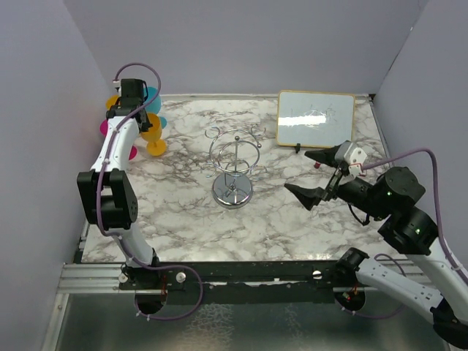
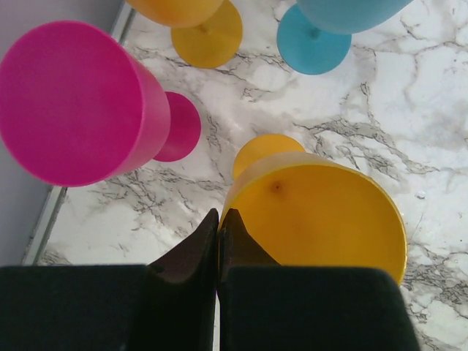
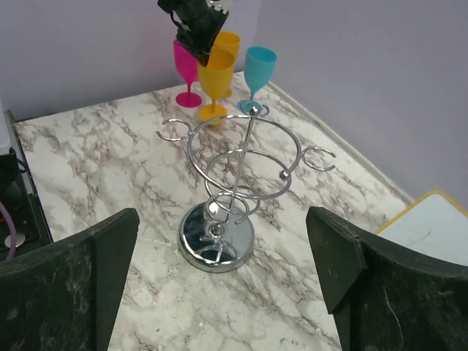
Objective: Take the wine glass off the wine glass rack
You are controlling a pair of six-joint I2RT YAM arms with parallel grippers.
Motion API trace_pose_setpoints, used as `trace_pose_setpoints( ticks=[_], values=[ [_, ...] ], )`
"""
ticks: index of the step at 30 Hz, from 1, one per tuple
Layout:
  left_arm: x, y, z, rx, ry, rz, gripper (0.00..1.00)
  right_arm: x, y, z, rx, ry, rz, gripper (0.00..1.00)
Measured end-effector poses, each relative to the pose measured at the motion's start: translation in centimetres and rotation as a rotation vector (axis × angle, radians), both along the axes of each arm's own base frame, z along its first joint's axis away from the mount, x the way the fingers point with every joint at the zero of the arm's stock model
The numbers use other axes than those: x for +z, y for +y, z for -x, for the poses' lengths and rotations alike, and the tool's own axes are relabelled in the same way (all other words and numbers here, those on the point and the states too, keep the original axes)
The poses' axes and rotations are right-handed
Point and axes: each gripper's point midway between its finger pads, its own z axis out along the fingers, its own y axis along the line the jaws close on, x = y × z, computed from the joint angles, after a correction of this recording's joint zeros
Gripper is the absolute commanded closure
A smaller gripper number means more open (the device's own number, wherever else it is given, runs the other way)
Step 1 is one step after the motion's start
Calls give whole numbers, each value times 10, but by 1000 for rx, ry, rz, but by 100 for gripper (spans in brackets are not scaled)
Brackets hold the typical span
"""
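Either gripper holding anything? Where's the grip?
Left gripper pinches the yellow wine glass by its rim wall. Right gripper is open, holding nothing.

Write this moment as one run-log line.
left jaws: shut on yellow plastic wine glass rim | right jaws: open | shiny chrome wire rack: empty

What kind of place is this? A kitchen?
Probably not a kitchen: it looks like a robot test booth. Plain walls box in a marble-look table, two robot arms are bolted to its near edge, and the left gripper pinches a yellow wine glass.
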Motion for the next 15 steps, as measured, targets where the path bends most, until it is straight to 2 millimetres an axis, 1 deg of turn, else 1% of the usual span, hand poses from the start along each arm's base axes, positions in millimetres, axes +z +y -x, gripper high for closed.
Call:
trace_pose_setpoints(
  ticks=[3,6,7,10,11,15],
  values=[
    [-19,-1,-7,-2,34,13,100,-8,1,-8,-33,51,5,1],
    [-37,-2,-11,-5,70,21,100,-9,0,-14,-63,70,14,1],
    [-40,-2,-14,-4,69,22,100,-7,-1,-16,-75,70,14,0],
    [-37,-3,-18,-9,51,28,100,0,-5,-20,-109,63,5,1],
    [-38,-3,-18,-9,52,27,98,1,-6,-21,-118,61,3,1],
    [-38,-3,-21,-12,46,28,75,4,-9,-30,-164,53,-8,1]
  ],
)
